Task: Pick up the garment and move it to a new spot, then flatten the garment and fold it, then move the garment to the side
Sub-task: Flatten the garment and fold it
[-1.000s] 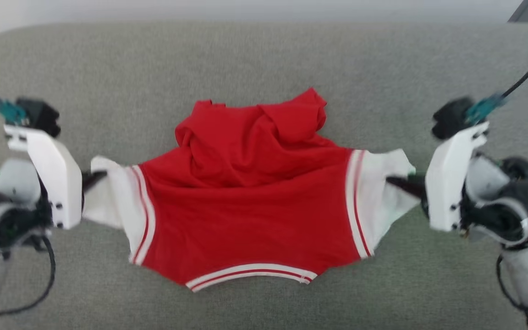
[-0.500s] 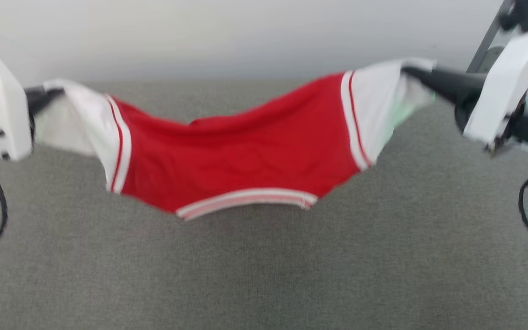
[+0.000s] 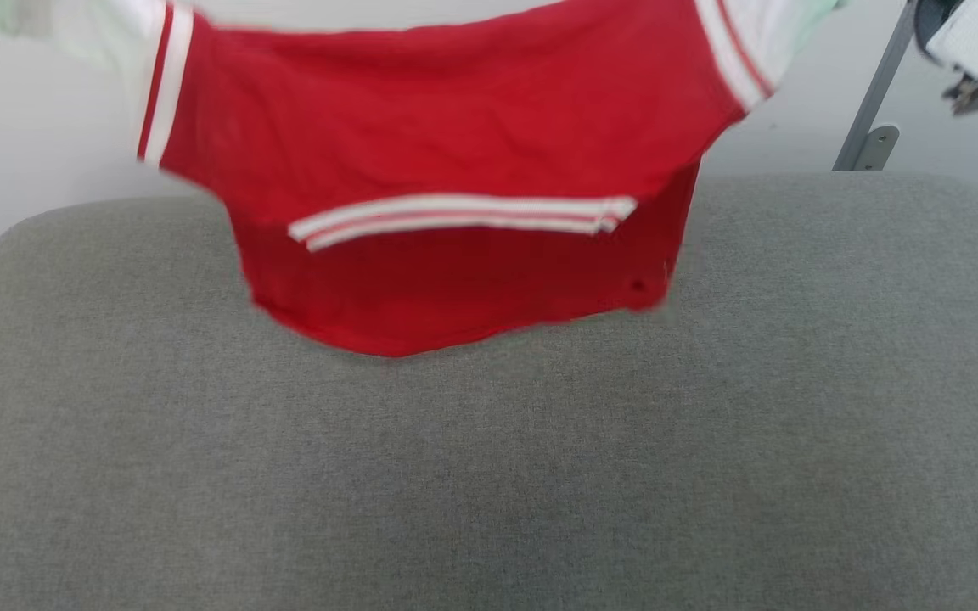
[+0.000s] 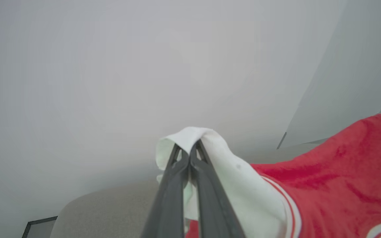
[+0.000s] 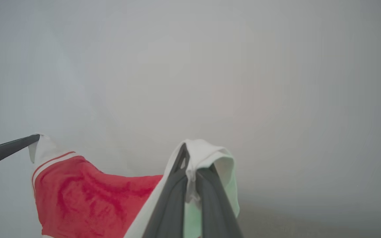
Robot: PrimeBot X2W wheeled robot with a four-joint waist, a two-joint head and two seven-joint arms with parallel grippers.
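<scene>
A wide grey cushion (image 3: 489, 475) lies nearest. Above its far part hangs the red garment (image 3: 455, 110), held up in the air and stretched sideways by its two white ends. A white and red striped band crosses it, and a red flap droops below that band. It is too blurred to tell whether the lowest edge touches the cushion.

In the left wrist view, the left claw (image 4: 189, 155) is pressed together, pinching one white end of the garment. In the right wrist view, the right claw (image 5: 190, 168) pinches the other white end the same way.

Behind the garment is a plain pale wall (image 3: 47, 127), with a grey metal post (image 3: 875, 110) at the far right.
</scene>
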